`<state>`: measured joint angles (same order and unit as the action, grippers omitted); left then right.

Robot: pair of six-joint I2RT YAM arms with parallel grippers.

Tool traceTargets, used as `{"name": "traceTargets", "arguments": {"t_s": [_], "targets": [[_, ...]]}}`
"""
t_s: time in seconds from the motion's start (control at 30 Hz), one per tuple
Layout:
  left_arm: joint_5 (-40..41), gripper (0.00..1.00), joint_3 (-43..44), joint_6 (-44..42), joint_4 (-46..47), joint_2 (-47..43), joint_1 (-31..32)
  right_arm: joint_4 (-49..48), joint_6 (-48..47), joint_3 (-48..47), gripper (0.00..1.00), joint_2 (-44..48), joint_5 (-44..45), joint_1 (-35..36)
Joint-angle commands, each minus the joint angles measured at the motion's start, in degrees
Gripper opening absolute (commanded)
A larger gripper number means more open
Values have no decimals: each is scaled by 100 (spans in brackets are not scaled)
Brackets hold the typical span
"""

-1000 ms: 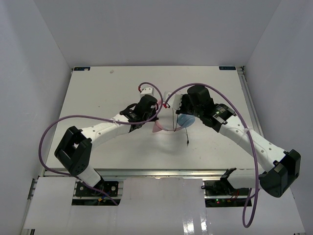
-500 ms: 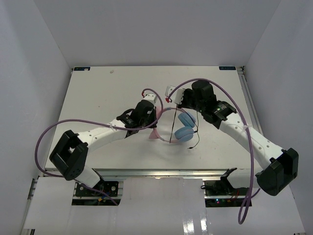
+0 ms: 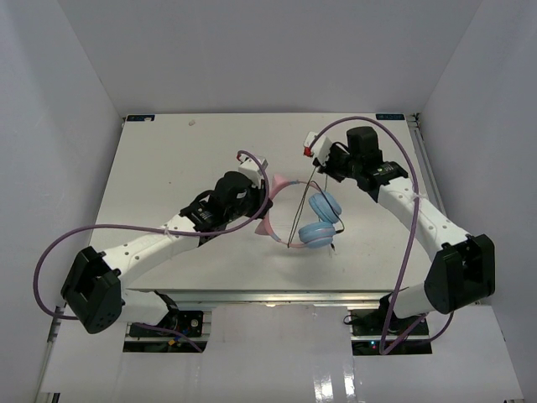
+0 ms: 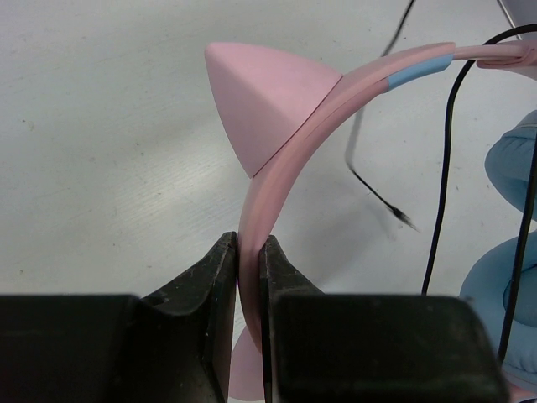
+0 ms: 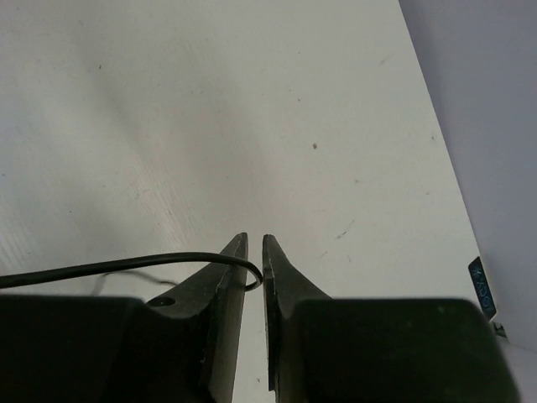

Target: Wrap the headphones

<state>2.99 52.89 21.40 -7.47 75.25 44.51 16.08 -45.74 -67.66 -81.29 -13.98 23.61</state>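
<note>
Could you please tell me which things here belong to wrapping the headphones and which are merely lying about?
Part of the job: headphones; pink headband, clamped in the left jaws; thin black cord, pinched in the right jaws.
Merely there: purple robot cables; table.

White matte surface (image 3: 168, 168), lightly scuffed and speckled. Plain white walls box it in: left wall (image 3: 50, 126), back wall (image 3: 268, 50), right wall (image 3: 487, 101). Metal rail (image 3: 268, 295) along near edge. Glossy white panel (image 3: 252, 357) below it, showing glare. Even, diffuse light.
</note>
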Motion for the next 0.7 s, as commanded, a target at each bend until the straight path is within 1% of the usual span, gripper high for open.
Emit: {"name": "traceTargets", "arguments": {"t_s": [0.0, 0.13, 0.23, 0.47, 0.67], "targets": [[-290, 0, 1, 30, 328, -438, 49, -320, 382, -57, 19, -72, -879, -276], [-304, 0, 126, 33, 269, -558, 49, -301, 647, 107, 19, -169, -1684, -510], [-492, 0, 315, 65, 195, -619, 49, -319, 787, 268, 18, -219, -2401, -579], [-519, 0, 898, 127, -149, -634, 67, -429, 1381, 437, 18, -449, -4091, -639], [-381, 0, 1410, 127, -591, -561, 99, -854, 1901, 622, 19, -564, -4974, -639]]}}
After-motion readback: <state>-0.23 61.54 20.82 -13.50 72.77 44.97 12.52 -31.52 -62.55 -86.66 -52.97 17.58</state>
